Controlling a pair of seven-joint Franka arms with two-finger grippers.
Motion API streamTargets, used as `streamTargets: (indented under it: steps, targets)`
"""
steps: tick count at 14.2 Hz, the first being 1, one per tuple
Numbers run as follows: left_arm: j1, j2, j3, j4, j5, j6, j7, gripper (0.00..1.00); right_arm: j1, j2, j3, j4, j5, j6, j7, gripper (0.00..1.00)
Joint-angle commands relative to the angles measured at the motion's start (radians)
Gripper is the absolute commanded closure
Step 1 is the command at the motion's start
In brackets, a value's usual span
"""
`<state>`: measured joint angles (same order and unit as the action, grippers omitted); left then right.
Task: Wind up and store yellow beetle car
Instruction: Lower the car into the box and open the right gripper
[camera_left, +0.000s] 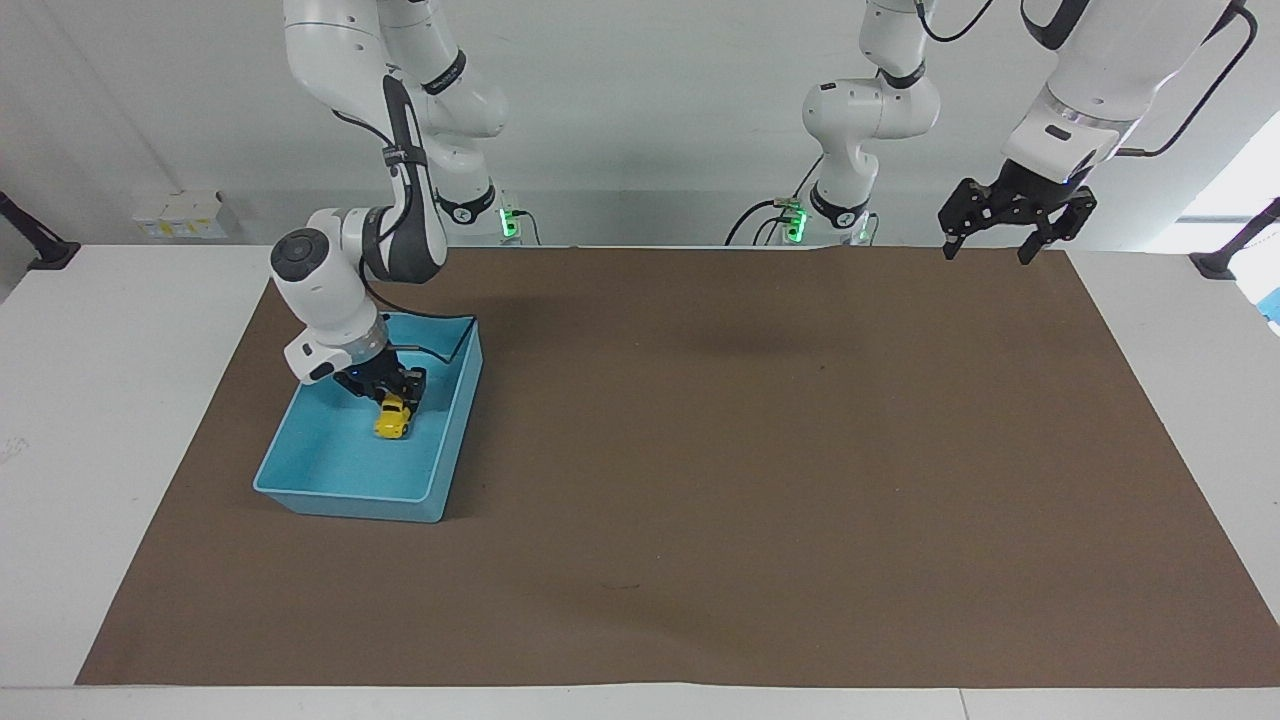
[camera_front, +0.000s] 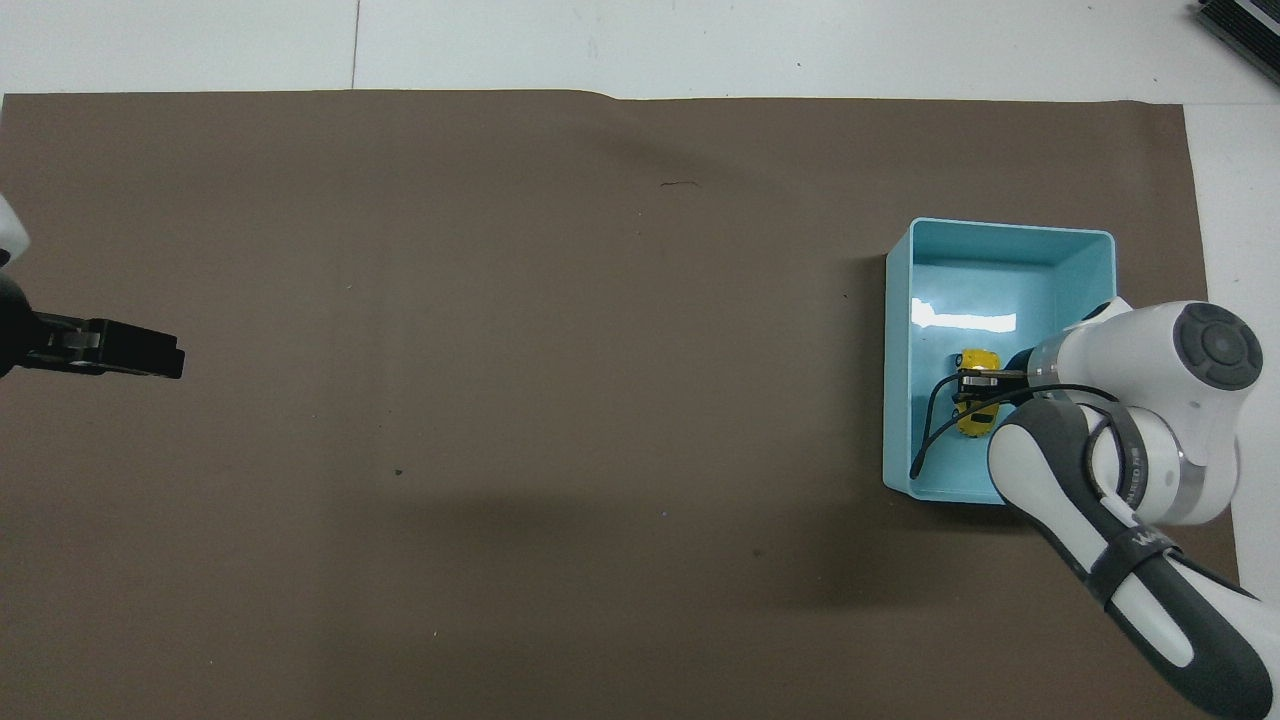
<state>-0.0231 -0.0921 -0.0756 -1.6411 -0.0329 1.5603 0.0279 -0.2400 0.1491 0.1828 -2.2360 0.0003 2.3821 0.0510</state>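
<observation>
- Right gripper (camera_left: 392, 392): fingers clamped on the yellow beetle car (camera_left: 392, 417), down inside the blue bin (camera_left: 345, 493).
- Left gripper (camera_left: 1003, 237): fingers spread wide, holding nothing, raised over the brown mat (camera_left: 760, 450).
- Car: tiny, bright yellow, rounded body, dark wheels.

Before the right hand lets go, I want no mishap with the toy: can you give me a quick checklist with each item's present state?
1. yellow beetle car inside the blue bin: ok.
2. right hand shut on the car: ok.
3. Car resting on the bin floor: cannot tell.
4. Car away from the bin walls: ok.
5. left hand open, waiting raised over the left arm's end of the table: ok.
</observation>
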Motion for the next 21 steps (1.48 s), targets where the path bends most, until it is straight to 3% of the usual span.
streamTargets:
  steps: [1, 2, 3, 5, 9, 15, 21]
  targets:
    - [0.002, -0.008, 0.019, 0.0, -0.008, -0.009, -0.005, 0.0, -0.004, -0.009, 0.003, -0.014, 0.01, 0.025, -0.02, 1.0]
    - [0.003, -0.008, 0.022, 0.0, -0.008, -0.011, -0.005, 0.0, -0.004, -0.009, 0.003, -0.014, 0.01, 0.023, -0.019, 0.99]
    - [0.003, -0.008, 0.023, 0.0, -0.008, -0.012, -0.003, 0.0, -0.004, -0.009, 0.003, -0.014, 0.01, 0.023, -0.017, 0.89]
    - [0.002, -0.008, 0.022, 0.0, -0.008, -0.012, -0.003, 0.0, -0.002, -0.008, 0.003, -0.013, 0.01, 0.019, -0.025, 0.0]
    - [0.003, -0.008, 0.022, 0.0, -0.008, -0.012, -0.005, 0.0, -0.002, -0.016, 0.004, 0.036, 0.006, -0.023, -0.034, 0.0]
    - [0.003, -0.008, 0.022, 0.0, -0.008, -0.012, -0.003, 0.0, -0.004, -0.019, 0.007, 0.245, 0.006, -0.268, -0.02, 0.0]
    - [0.002, -0.008, 0.022, 0.0, -0.008, -0.012, -0.003, 0.0, 0.042, -0.052, 0.015, 0.328, 0.004, -0.397, 0.013, 0.0]
